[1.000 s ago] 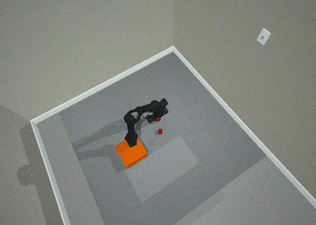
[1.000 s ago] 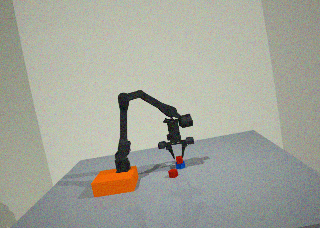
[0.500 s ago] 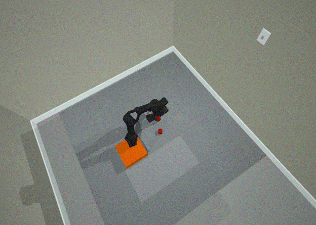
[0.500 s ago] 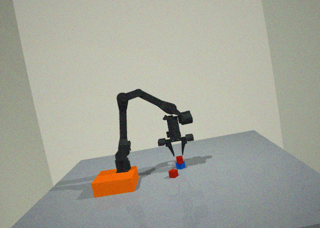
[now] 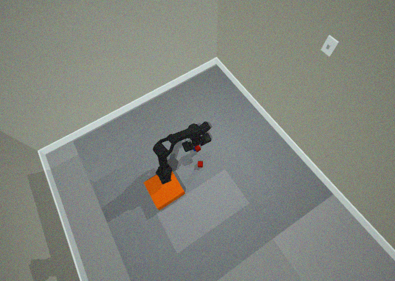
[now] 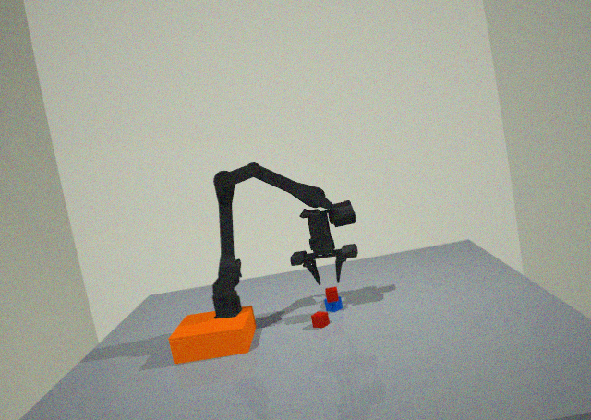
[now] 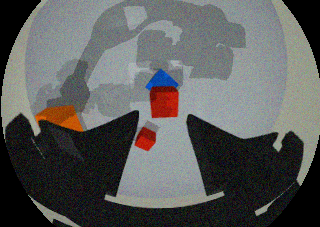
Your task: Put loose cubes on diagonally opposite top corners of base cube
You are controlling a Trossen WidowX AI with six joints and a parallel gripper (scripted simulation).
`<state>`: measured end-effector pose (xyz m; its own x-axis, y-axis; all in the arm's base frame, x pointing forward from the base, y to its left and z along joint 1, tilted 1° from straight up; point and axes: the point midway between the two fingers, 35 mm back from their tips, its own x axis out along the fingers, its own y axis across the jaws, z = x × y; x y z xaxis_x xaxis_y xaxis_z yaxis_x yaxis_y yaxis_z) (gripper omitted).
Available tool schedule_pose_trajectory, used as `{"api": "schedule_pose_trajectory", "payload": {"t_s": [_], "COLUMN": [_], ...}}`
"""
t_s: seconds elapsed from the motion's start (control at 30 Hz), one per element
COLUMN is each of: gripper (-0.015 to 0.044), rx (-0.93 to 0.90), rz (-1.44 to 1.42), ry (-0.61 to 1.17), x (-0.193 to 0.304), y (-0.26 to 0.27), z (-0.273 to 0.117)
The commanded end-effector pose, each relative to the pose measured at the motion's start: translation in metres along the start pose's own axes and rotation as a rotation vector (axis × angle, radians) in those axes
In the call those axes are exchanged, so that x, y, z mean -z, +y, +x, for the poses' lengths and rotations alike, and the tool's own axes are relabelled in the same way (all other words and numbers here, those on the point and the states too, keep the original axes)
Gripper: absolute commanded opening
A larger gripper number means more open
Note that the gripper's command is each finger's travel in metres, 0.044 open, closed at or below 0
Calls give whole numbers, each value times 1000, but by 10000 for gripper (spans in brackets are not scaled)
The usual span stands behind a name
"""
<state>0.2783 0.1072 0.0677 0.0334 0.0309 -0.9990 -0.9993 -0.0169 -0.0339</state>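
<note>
You have one red cube (image 6: 331, 294) sitting on the blue cube (image 6: 333, 305), covering part of its top; from the wrist view a blue corner (image 7: 162, 78) pokes out at 12 o'clock of the red cube (image 7: 164, 102). Which corner it caps exactly, you cannot tell from these views. The second red cube (image 6: 319, 318) lies on the bench (image 6: 453, 320), just beside the blue one at about 7 o'clock in the exterior view, apart from it. Your tool (image 6: 326, 279) hangs directly above the stacked red cube, fingers spread and pointing down, gripping nothing, clear of the cube's top. The arm's orange block (image 6: 212, 340) sits well apart at 9 o'clock.
</note>
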Motion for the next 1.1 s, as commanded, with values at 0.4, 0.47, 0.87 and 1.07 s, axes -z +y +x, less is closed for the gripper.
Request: {"api": "schedule_pose_trajectory", "payload": {"t_s": [0.4, 0.47, 0.87, 1.07], "gripper": [265, 265, 265, 265], "rx": [4, 5, 11, 12], "rz": [1023, 1155, 1946, 2043], "ry": [3, 3, 3, 3], "x": [52, 59, 94, 98], "y": [8, 10, 24, 26], "z": [-21, -24, -38, -40]}}
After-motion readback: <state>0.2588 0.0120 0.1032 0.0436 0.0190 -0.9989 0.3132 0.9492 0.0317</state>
